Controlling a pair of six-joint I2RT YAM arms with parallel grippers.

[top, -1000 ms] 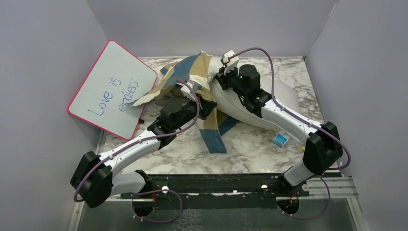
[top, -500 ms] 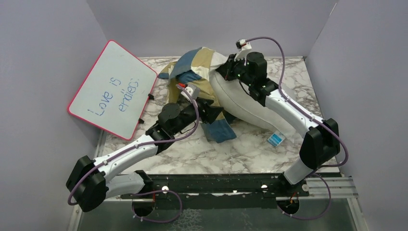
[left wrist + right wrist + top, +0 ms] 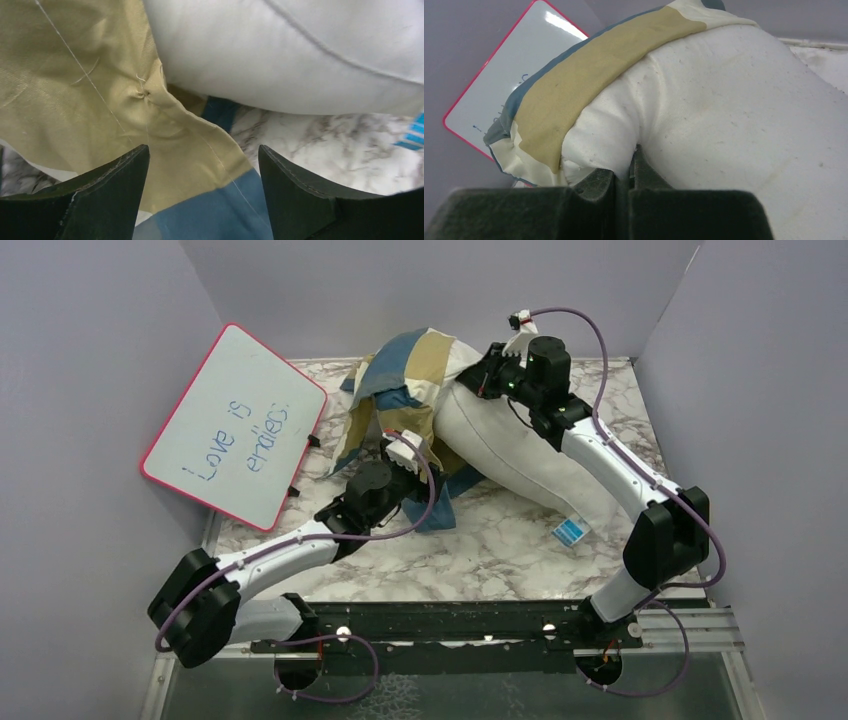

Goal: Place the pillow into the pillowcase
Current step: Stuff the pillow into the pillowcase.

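The white pillow [image 3: 510,455] lies slanted on the marble table [image 3: 500,555], its far end raised. My right gripper [image 3: 486,380] is shut on a pinch of the pillow's white fabric [image 3: 614,135] at that raised end. The blue, tan and cream checked pillowcase [image 3: 412,365] drapes over the raised end and hangs down its left side. In the right wrist view its tan band [image 3: 589,75] wraps the pillow's edge. My left gripper [image 3: 428,478] is open just over the hanging lower part of the pillowcase [image 3: 90,105], with cloth beneath its fingers [image 3: 112,192] but not pinched.
A pink-rimmed whiteboard [image 3: 235,425] leans against the left wall. The pillow's small blue tag [image 3: 569,532] rests on the marble at the near right. Grey walls close in the back and both sides.
My left gripper has opened, let go of the pillowcase and moved lower. My right gripper has carried the pillow's end farther back and right, and the pillowcase now lies further over it.
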